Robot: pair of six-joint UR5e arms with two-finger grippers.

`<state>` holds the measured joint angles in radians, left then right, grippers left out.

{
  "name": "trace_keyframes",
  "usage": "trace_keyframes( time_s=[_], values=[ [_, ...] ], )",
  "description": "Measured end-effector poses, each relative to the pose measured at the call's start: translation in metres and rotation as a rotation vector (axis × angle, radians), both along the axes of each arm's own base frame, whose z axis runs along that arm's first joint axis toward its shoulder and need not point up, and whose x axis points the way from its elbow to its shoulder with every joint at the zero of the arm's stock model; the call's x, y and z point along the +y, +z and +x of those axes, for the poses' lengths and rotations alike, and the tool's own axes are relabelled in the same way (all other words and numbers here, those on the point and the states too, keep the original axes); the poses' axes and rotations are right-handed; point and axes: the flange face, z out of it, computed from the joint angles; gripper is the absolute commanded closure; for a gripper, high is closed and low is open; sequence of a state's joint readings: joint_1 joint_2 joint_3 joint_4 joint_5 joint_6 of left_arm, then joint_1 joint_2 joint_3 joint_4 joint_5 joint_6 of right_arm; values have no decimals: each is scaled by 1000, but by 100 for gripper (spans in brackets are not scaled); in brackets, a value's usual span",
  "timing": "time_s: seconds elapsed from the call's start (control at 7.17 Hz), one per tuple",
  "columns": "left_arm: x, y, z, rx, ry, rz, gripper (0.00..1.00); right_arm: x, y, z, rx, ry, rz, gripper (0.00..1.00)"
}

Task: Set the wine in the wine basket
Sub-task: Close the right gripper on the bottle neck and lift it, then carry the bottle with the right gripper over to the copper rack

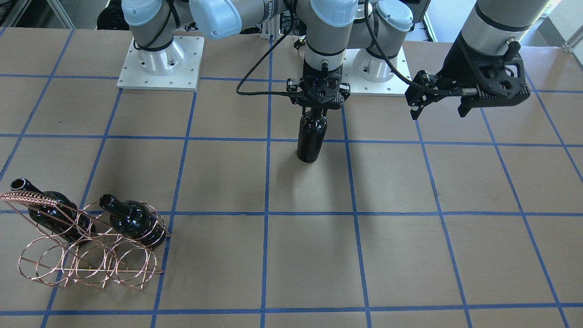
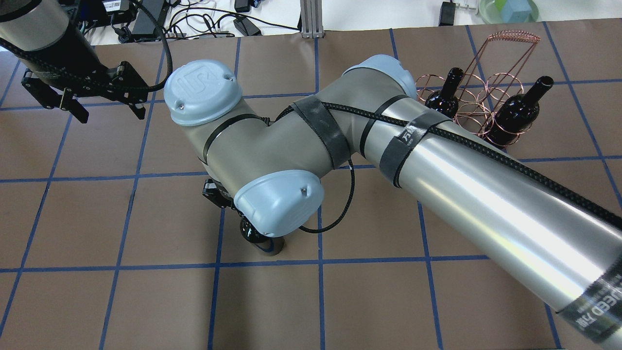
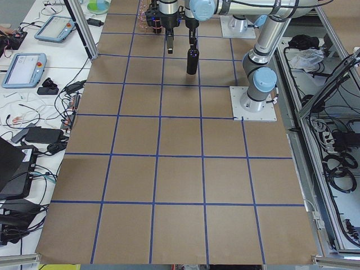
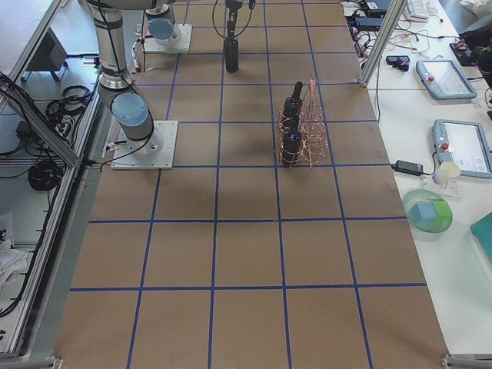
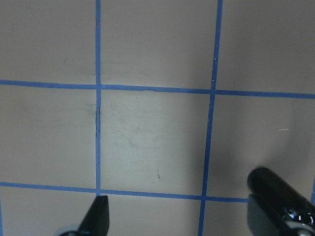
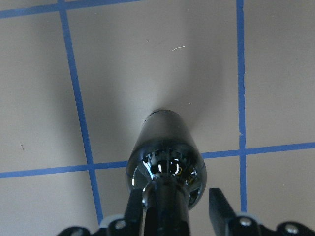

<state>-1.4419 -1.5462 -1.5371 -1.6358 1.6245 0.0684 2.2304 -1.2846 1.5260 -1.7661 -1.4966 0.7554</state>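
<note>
A dark glass wine bottle stands upright near the middle of the table. My right gripper reaches down over its neck. In the right wrist view the fingers straddle the neck: one finger touches it and the other stands a little off, as the gripper closes. The copper wire wine basket sits far off to my right, with two alike bottles standing in its rings. My left gripper hangs open and empty above the table on my left.
The table is brown paper marked by a grid of blue tape. Both arm bases are bolted along my edge. My right arm's big forearm hides much of the overhead view. A desk with tablets and cables runs along the table's far side.
</note>
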Motion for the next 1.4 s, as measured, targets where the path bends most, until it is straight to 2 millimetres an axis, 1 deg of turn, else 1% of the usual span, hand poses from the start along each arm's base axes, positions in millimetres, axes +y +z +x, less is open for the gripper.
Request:
trace_keyframes(
  time_s=[0.28,0.56,0.84,1.12,1.26,1.4],
  values=[
    [0,0,0,0,0,1,0,0,0,1,-5,-1,3,50],
    [0,-1,0,0,1,1,0,0,-1,1,-8,-1,6,51],
    [1,0,0,-1,1,3,0,0,-3,3,-19,11,13,63],
    [3,3,-1,-2,-2,2,0,0,-3,3,-23,19,16,67],
    [4,4,-2,-2,-2,1,0,0,-3,4,-24,24,16,75],
    [5,4,-2,-2,-2,-1,0,0,-4,4,-25,28,17,77]
  ],
)
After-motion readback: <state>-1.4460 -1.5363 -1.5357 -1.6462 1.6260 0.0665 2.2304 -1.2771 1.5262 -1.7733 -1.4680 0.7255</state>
